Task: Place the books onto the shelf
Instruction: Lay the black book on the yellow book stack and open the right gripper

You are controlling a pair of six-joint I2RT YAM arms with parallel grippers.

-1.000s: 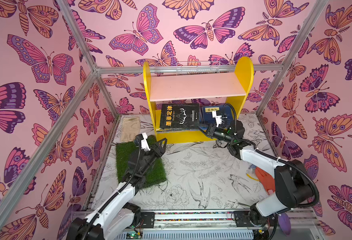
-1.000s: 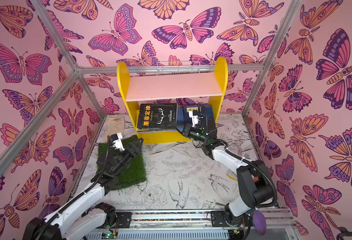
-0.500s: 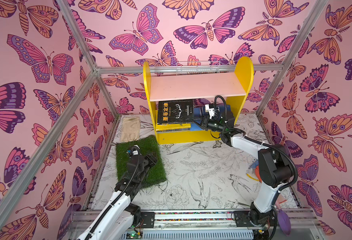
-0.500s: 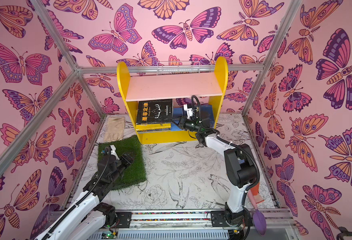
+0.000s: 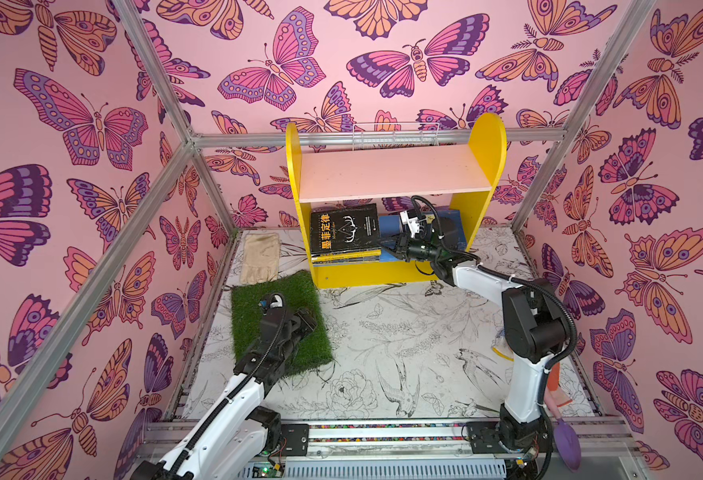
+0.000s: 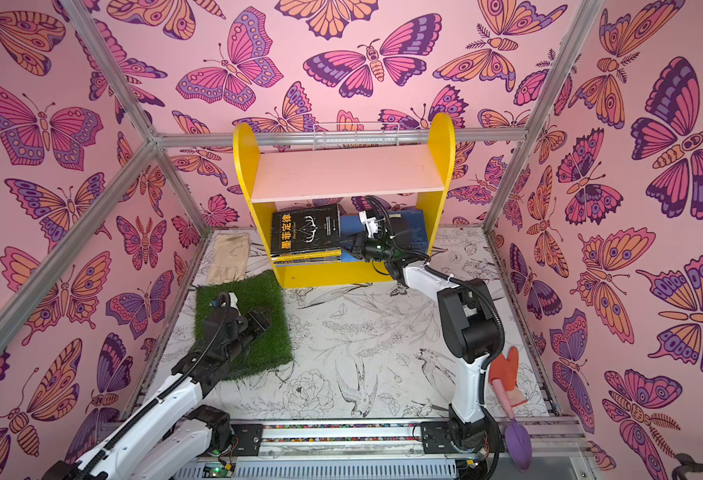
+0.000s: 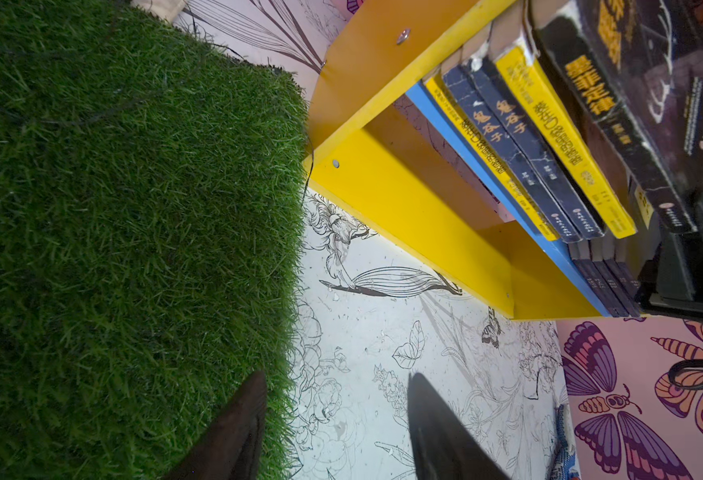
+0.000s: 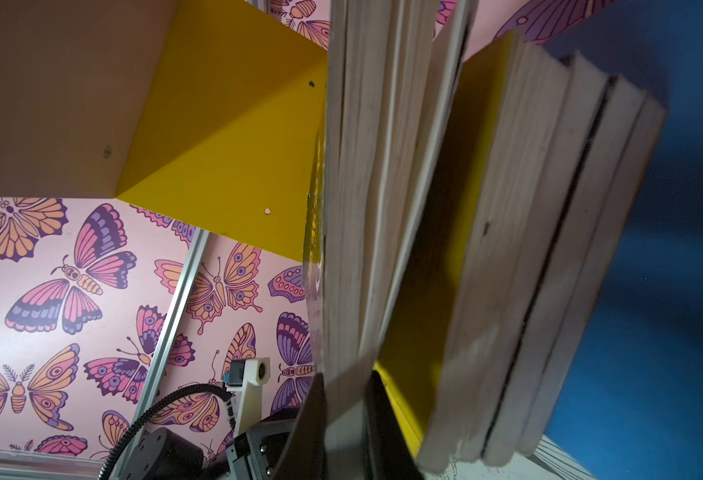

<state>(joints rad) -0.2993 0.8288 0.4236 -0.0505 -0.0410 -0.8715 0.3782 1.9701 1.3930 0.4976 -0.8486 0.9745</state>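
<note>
The shelf [image 5: 395,174] [image 6: 345,170] stands at the back with yellow sides, a pink upper board and a blue lower board. A stack of books [image 5: 343,257] [image 7: 549,137] lies flat on the lower board, the black book [image 5: 343,228] [image 6: 304,226] with orange characters on top. My right gripper [image 5: 387,249] [image 6: 347,249] [image 8: 345,395] reaches under the upper board and is shut on the black book's page edge [image 8: 349,365]. More navy books [image 5: 389,224] [image 7: 607,282] lie further right on the board. Low over the turf's edge, my left gripper [image 5: 304,322] [image 7: 335,376] is open and holds nothing.
A green turf square [image 5: 254,299] [image 6: 258,291] lies front left of the shelf, with a beige glove [image 5: 260,257] behind it. A white wire basket [image 5: 395,133] hangs behind the shelf. An orange mitt [image 6: 507,374] and a purple trowel [image 6: 518,440] lie at the front right.
My right gripper has moved back and to the left, sliding the black book further in under the upper board. The left gripper has come down towards the turf.
</note>
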